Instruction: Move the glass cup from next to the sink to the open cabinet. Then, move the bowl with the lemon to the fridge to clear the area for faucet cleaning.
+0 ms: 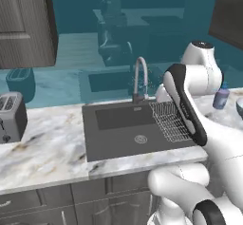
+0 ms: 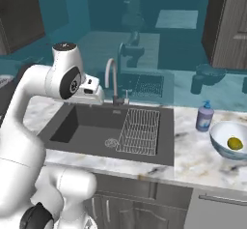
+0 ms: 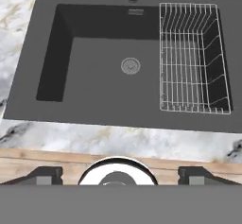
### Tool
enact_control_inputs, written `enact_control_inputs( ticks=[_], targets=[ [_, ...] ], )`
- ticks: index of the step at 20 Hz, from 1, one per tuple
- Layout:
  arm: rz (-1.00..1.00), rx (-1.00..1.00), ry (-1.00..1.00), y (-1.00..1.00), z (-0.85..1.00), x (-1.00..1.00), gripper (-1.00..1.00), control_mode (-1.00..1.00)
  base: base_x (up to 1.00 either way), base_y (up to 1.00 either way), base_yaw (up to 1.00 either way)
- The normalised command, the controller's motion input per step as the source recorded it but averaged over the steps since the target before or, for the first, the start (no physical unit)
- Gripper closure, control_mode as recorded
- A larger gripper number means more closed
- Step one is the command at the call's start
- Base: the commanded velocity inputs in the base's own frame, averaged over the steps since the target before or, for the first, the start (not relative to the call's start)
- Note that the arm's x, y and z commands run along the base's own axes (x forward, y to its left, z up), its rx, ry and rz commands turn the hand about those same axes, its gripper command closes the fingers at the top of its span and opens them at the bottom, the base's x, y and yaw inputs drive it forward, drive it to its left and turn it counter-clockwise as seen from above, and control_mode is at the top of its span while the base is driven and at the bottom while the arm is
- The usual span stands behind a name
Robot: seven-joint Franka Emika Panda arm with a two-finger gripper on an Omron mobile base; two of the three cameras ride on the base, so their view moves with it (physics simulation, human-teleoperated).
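My gripper (image 3: 121, 176) hangs open above the front edge of the dark grey sink (image 3: 108, 81), looking straight down into it, with nothing between its dark fingertips (image 3: 45, 176). The slim faucet (image 2: 112, 80) rises behind the basin. A wire rack (image 3: 194, 57) lies in the sink's right side. To the right on the marble counter sits the bowl (image 2: 219, 137) with the lemon (image 2: 235, 143) inside. A grey wood-grain wall cabinet (image 2: 229, 25) hangs at the upper right; I cannot tell if it is open. The glass cup and the fridge are out of view.
A blue soap bottle (image 2: 205, 117) stands between the sink and the bowl. A toaster (image 1: 12, 117) sits on the counter far left. Another wall cabinet (image 1: 23, 24) hangs at the upper left. Base cabinets with drawers run below the counter (image 1: 47, 148).
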Motion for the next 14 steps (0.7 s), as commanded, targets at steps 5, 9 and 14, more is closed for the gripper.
enact_control_inputs(
  ticks=[5, 9, 14],
  targets=[
    [0.0, 0.0, 0.0, 0.0, 0.0, 0.0, -1.0, 1.0, -0.19, -1.0, -0.28],
    [0.0, 0.0, 0.0, 0.0, 0.0, 0.0, -1.0, 1.0, 0.08, -1.0, -0.33],
    [0.0, 0.0, 0.0, 0.0, 0.0, 0.0, -1.0, 1.0, 0.1, -1.0, -0.26]
  ],
)
